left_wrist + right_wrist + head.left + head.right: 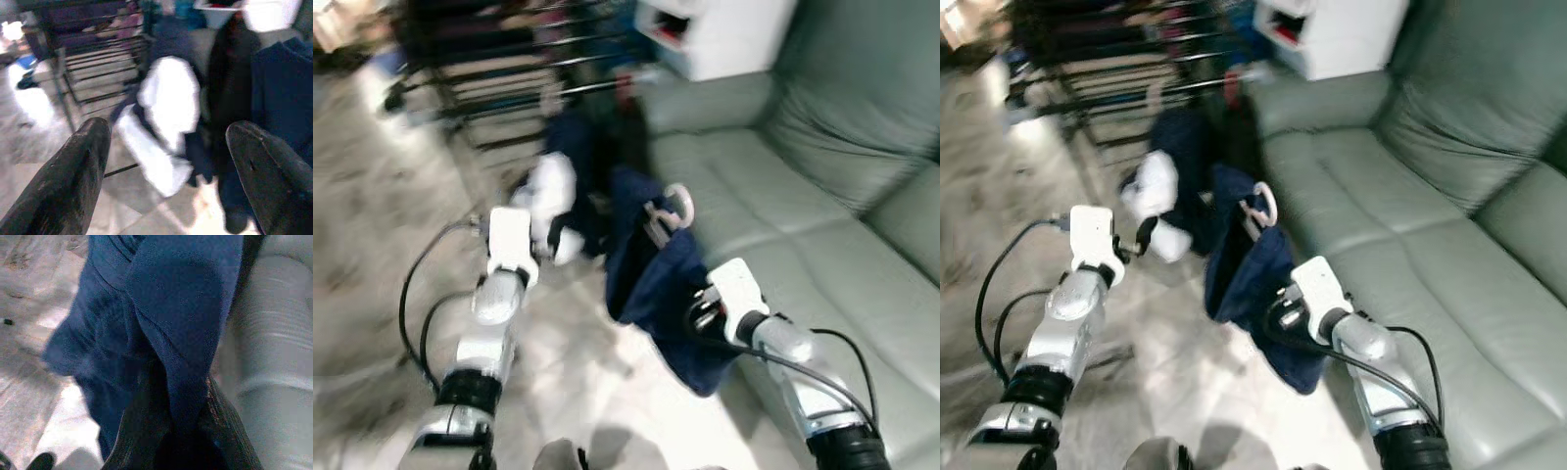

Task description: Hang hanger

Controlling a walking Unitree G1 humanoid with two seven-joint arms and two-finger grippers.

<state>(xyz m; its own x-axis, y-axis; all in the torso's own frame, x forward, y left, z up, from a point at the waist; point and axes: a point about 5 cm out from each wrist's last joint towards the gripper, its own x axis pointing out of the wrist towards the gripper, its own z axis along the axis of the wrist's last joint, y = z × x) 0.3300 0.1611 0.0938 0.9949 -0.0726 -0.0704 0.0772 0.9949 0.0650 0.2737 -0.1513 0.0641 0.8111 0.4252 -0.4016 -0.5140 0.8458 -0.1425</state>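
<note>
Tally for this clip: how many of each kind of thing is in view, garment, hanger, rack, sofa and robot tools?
Garments: 3
Hanger hooks: 3
Drying rack: 1
Green sofa: 1
Robot tools: 2, left tool open, right tool shut on the navy garment
Total: 10

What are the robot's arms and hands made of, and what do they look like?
Both arms are shiny silver tubes with black joint bands and white wrist blocks. Black cables loop beside each. The left gripper and right gripper each have two long, matte black fingers tapering to rounded tips.
</note>
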